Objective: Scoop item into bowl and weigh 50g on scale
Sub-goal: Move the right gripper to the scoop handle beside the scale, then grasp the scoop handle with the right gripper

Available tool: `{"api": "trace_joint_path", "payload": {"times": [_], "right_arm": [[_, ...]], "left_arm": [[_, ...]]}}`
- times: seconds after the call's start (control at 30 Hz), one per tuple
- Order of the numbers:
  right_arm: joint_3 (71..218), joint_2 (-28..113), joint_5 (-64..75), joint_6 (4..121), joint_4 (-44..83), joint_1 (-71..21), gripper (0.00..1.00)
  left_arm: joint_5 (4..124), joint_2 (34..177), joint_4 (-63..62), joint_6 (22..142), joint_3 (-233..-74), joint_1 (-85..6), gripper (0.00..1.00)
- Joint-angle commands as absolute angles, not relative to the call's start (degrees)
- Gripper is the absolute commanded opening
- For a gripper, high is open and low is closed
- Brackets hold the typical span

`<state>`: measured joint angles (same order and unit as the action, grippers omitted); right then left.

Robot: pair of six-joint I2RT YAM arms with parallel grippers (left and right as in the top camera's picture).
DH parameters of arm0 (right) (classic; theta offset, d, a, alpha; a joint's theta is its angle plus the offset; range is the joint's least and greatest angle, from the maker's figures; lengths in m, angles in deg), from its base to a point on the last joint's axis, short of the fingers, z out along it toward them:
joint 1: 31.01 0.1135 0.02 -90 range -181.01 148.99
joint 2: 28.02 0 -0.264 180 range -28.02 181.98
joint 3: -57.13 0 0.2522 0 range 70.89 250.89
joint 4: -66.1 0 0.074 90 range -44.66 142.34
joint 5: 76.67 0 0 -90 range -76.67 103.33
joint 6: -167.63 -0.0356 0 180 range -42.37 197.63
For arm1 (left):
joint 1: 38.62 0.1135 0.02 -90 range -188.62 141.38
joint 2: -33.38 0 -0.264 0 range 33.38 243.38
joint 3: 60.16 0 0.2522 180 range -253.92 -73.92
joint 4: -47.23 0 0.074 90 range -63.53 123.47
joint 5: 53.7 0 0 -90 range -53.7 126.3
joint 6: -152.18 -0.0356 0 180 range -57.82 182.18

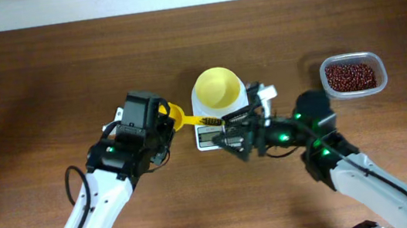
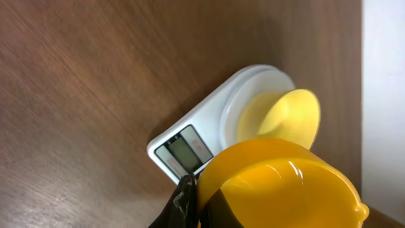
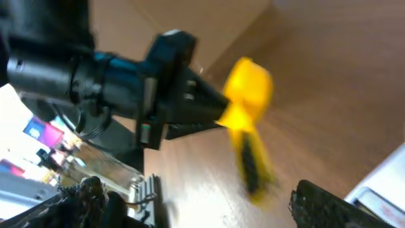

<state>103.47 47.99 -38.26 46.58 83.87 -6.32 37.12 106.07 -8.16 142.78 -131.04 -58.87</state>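
One wooden counter (image 1: 43,71). Two robot arms reach in from the near side: a left arm (image 1: 97,197) and a right arm (image 1: 375,178). Each ends in one claw, so two in all: a left claw (image 1: 164,125) and a right claw (image 1: 228,134). One white scale (image 1: 208,137) with one display (image 2: 183,152). One pale yellow bowl (image 1: 218,87). One yellow scoop (image 1: 180,117). One clear tub (image 1: 380,77). One pile of red-brown beans (image 1: 351,76), too many to count.

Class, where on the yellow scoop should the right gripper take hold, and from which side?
Probably the scoop's free handle, coming from the scale side: the left gripper pinches its cup end, and the handle juts toward the open right gripper.
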Motion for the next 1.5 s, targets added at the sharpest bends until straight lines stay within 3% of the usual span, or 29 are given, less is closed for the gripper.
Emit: {"api": "trace_joint_path", "payload": {"times": [0.0, 0.5, 1.47], "right_arm": [[104.23, 48.12, -28.95, 48.88, 84.19, -3.56, 0.80], [104.23, 48.12, -26.92, 48.18, 84.06, -2.41, 0.47], [104.23, 48.12, -26.89, 39.28, 83.87, -2.41, 0.15]], "left_arm": [[39.76, 106.44, -8.73, 143.28, -131.83, -58.98, 0.00], [41.51, 106.44, -4.49, 130.56, -131.83, -62.28, 0.00], [41.05, 106.44, -1.08, 126.76, -131.83, -65.65, 0.00]]}}
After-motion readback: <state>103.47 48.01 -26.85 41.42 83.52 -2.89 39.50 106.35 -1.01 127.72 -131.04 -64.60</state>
